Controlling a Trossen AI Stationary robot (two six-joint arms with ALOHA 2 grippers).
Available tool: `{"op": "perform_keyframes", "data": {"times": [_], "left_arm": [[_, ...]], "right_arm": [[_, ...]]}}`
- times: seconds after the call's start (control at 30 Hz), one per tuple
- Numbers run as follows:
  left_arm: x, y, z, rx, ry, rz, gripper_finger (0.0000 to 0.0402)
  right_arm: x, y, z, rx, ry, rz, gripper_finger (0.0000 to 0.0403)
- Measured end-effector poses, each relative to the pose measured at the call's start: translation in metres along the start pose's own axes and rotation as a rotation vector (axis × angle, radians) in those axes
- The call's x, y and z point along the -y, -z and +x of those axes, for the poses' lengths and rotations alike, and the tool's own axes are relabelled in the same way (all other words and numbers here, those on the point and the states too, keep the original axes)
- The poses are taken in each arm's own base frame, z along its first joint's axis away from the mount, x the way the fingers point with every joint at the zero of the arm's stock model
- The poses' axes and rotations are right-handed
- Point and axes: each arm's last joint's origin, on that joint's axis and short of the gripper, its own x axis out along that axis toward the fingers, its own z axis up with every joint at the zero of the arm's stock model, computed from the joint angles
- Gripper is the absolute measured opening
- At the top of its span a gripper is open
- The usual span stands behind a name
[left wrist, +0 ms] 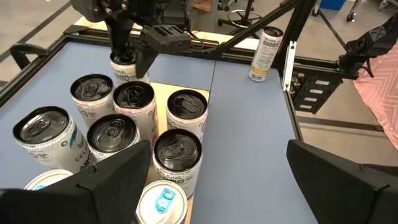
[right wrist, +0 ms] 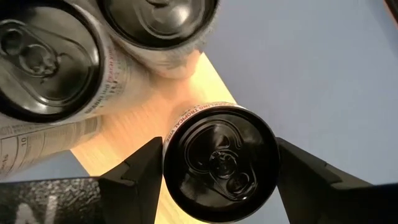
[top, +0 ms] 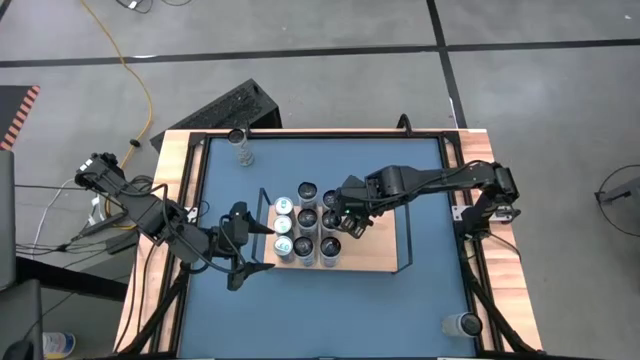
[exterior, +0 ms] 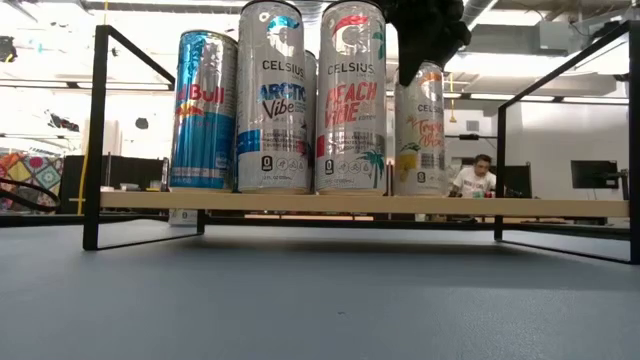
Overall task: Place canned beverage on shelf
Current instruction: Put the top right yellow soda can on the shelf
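The shelf (top: 385, 255), a light-wood board in a thin black wire frame, lies on the blue tabletop (top: 320, 310) with a cluster of cans standing upright at its left end. The right gripper (top: 347, 222) hangs over the right side of that cluster, its fingers (right wrist: 134, 171) set around the black-topped can (right wrist: 221, 163) that stands on the wood at the edge of the group; in the right wrist view one finger presses against the can's rim and the other sits just beside it, so the fingers close on the can while its base rests on the board. In the low view this can (exterior: 420, 130) stands upright behind the front row, with the dark gripper (exterior: 425, 35) over its top. The front row there shows a blue Red Bull can (exterior: 203, 110), a Celsius Arctic Vibe can (exterior: 272, 95) and a Celsius Peach Vibe can (exterior: 352, 95), close together. The left gripper (top: 245, 245) waits above the tabletop just off the shelf's left end, its fingers (left wrist: 118, 180) spread wide apart and holding nothing. Apart from the shelf, one lone can (top: 240, 145) stands near the tabletop's far edge and another can (top: 462, 324) stands near the front right corner. In the low view, a person (exterior: 474, 180) sits in the room beyond.
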Motion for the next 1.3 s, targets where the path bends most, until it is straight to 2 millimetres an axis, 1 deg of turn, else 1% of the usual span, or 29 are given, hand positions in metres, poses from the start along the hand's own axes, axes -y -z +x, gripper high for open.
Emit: {"op": "perform_keyframes", "data": {"times": [0.33,0.97,1.3], "left_arm": [[-0.001,0.002,0.0,-0.022,-0.01,0.015,0.0361],[-0.001,0.003,0.0,-0.031,-0.014,0.021,0.0361],[-0.001,0.003,0.0,-0.031,-0.014,0.021,0.0361]], "right_arm": [[0.011,-0.009,0.004,-0.009,0.003,0.024,0.0251],[0.011,-0.012,0.004,0.011,-0.016,0.023,0.0251],[0.011,-0.012,0.004,0.014,-0.022,-0.018,0.0251]]}}
